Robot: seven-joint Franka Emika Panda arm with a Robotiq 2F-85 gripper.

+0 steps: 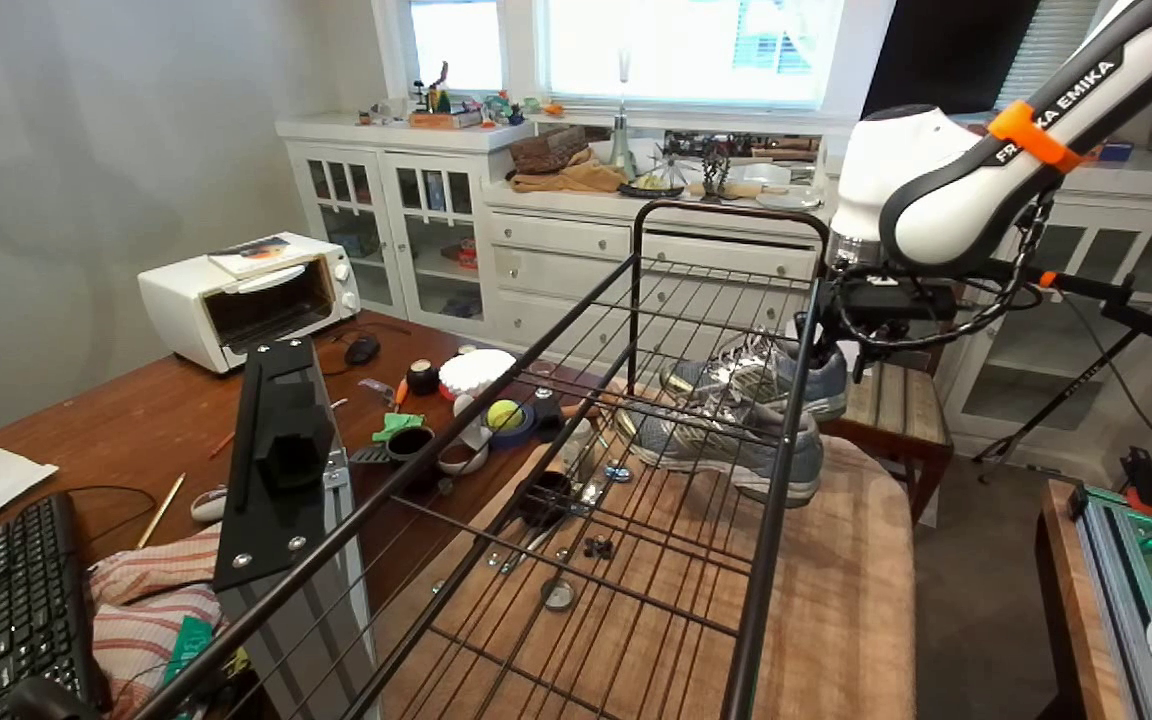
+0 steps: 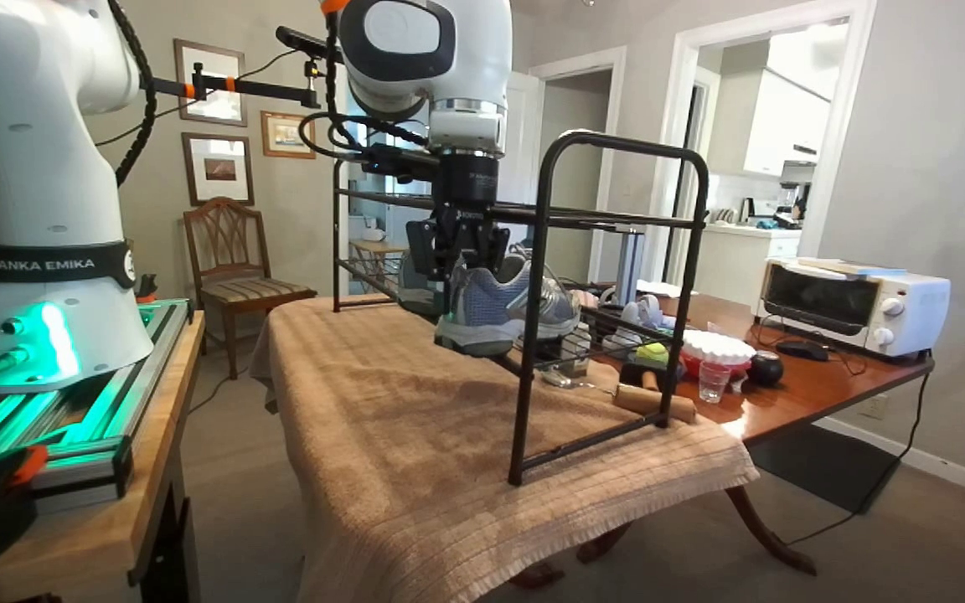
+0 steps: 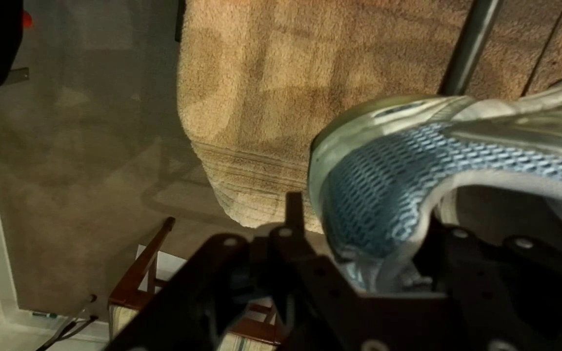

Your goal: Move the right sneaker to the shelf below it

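Right sneaker (image 2: 495,306): grey-blue mesh with a pale sole, on the lower wire-grid shelf (image 2: 570,358), beneath the level of the upper shelf (image 1: 766,560) of the black rack (image 2: 625,144). Its toe points into the rack; its heel juts past a long rail (image 3: 471,46). Whether the whole sole bears on the wires, I cannot tell.
Tool (image 2: 457,266): pointing straight down at the rack's long side, jaws parted part-way and astride that heel. In the wrist view one finger dips inside the collar while the other stands outside, a gap showing next to the mesh. It has hold of nothing that can be seen; whether a finger brushes the shoe, I cannot tell.
Left sneaker (image 1: 726,448): grey like its mate, just beside it on the same shelf, toe the same way.
Franka arm (image 2: 466,50): white and black, its wrist above the right sneaker's heel.
Towel (image 2: 365,368): tan, spread over the desk (image 2: 826,385) under the rack, fringed end hanging down.
Desk's bare wooden part: toaster oven (image 2: 855,306), white scalloped dish (image 2: 713,345), glass tumbler (image 2: 713,381), black keyboard (image 1: 16,590).
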